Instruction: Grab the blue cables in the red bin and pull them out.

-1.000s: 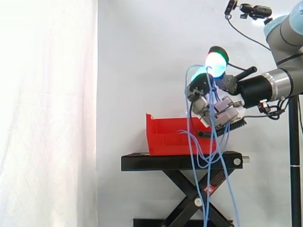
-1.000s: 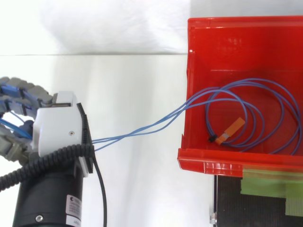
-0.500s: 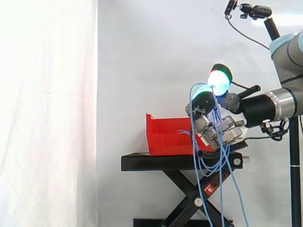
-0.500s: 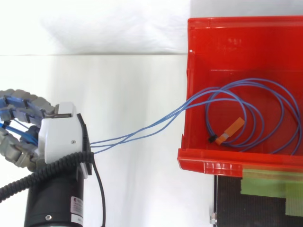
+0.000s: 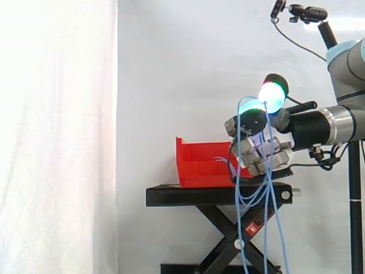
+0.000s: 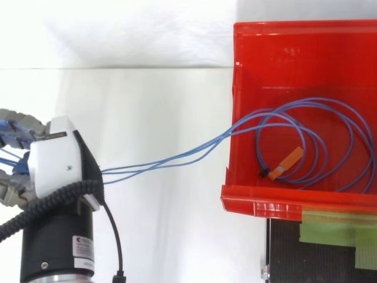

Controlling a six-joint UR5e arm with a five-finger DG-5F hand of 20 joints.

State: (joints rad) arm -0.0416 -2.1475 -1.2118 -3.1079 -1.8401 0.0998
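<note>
Running off the left edge of the top view, the fingers (image 6: 17, 121) are cut short, and the blue cables (image 6: 171, 160) are hidden where they pass beneath the white housing of the hand (image 6: 53, 168). In the side view the cable ends are lost below the frame. The hand is held roughly level, fingers curled round a bundle of the cables, which hangs in loops under it. From the hand the strands are stretched to the red bin (image 6: 247, 194), set apart from it, over whose wall they pass; coils and an orange tag (image 6: 288, 159) are seen inside. The bin is carried on a black stand (image 5: 188, 196), lower than the hand.
</note>
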